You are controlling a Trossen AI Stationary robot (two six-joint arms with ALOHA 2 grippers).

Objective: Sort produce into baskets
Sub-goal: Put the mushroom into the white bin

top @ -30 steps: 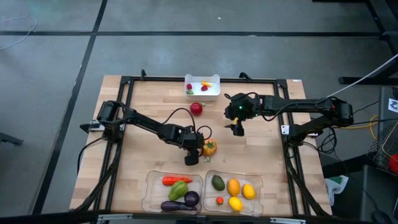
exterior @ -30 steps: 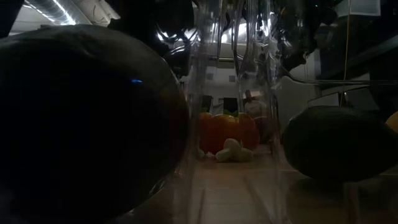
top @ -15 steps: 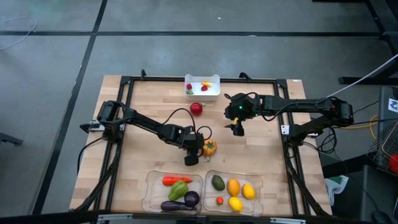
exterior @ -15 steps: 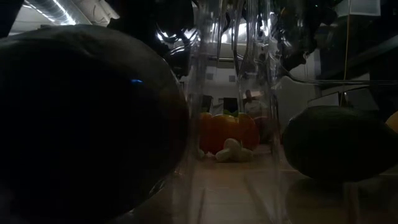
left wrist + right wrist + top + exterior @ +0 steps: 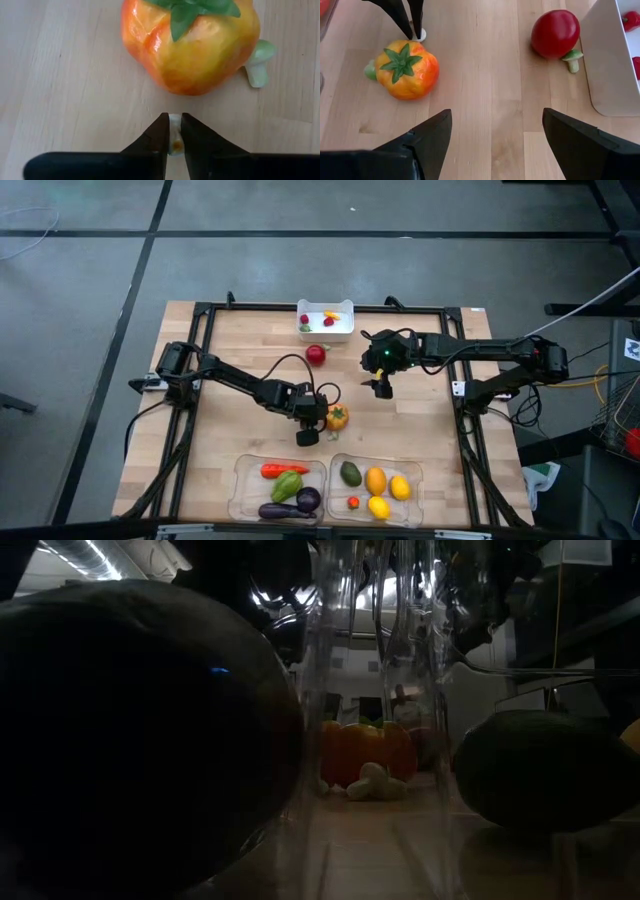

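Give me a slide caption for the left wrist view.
Left gripper pinches a small pale piece on the table beside the orange pepper.

On the table (image 5: pixel 230 380), the pepper (image 5: pixel 338 417) lies near centre. The apple (image 5: pixel 316 355) is at its 11 o'clock, with the bin (image 5: pixel 340 328) beyond at 12 o'clock. Two trays sit side by side at 6 o'clock: the left tray (image 5: pixel 243 480) and the right tray (image 5: pixel 412 469).

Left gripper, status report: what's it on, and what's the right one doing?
Left gripper shut on small white piece, beside orange pepper. Right gripper open, hovering mid-table. Red apple loose near white bin. Nothing in the way.
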